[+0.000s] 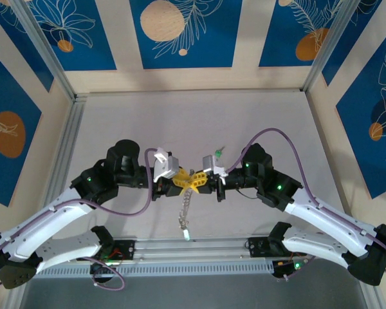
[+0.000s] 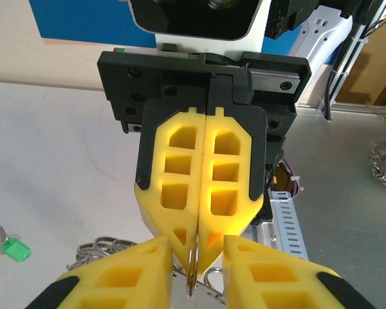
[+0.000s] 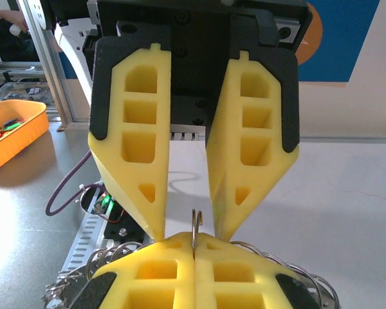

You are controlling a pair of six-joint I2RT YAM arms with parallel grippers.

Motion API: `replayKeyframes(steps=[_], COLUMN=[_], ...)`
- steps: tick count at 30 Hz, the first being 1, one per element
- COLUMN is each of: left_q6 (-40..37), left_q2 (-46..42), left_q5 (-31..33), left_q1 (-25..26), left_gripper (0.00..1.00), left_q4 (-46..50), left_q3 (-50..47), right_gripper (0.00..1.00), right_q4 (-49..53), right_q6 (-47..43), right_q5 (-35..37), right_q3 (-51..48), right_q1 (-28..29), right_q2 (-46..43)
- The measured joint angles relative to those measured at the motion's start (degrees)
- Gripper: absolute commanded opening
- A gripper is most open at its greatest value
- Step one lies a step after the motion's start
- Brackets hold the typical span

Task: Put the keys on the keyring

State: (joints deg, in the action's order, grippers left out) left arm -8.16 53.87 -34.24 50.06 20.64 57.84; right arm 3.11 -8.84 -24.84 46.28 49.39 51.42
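High above the desk (image 1: 116, 122), the two arms meet nose to nose. The right pincer (image 2: 196, 248) is clamped on the keyring (image 3: 195, 225), whose chain (image 1: 186, 209) trails toward the near edge. The left pincer (image 3: 190, 235) stands narrowly parted, astride the ring's rim. The green key (image 2: 14, 249) lies well apart on the desk. It is probably light, stiff and slippery, best pinched by its plastic head.

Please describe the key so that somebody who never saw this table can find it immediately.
On the pale grey table, look just beyond the right gripper, on its far side. The key lies there alone, tiny. Its bright green head sets it apart from the silvery keyring and chain.
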Motion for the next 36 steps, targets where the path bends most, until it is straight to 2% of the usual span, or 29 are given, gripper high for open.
replayKeyframes(steps=[18,22,31,35,36], left_q6=[0.02,-0.33,-1.44,-1.42,-1.42], left_q2=[-0.26,-0.26,0.63,0.42,0.26], left_q5=[0.33,0.35,0.59,1.81,1.95], left_q1=[0.11,0.11,0.11,0.11,0.11], left_gripper=[0.1,0.0,0.0,0.0,0.0], left_q4=[0.11,0.39,1.46,1.27,1.29], left_q3=[0.04,0.07,0.79,0.76,0.7], right_gripper=[0.0,0.0,0.01,0.25,0.35], right_q4=[0.07,0.2,0.81,0.46,0.04], right_q6=[-0.9,-1.31,-2.14,-2.19,-2.01], right_q5=[0.22,0.22,0.74,2.19,2.82], right_q3=[-0.15,-0.15,-0.15,-0.15,-0.15], right_q1=[-0.33,-0.33,-0.33,-0.26,-0.28], right_q2=[-1.73,-1.73,-1.7,-1.44,-1.31])
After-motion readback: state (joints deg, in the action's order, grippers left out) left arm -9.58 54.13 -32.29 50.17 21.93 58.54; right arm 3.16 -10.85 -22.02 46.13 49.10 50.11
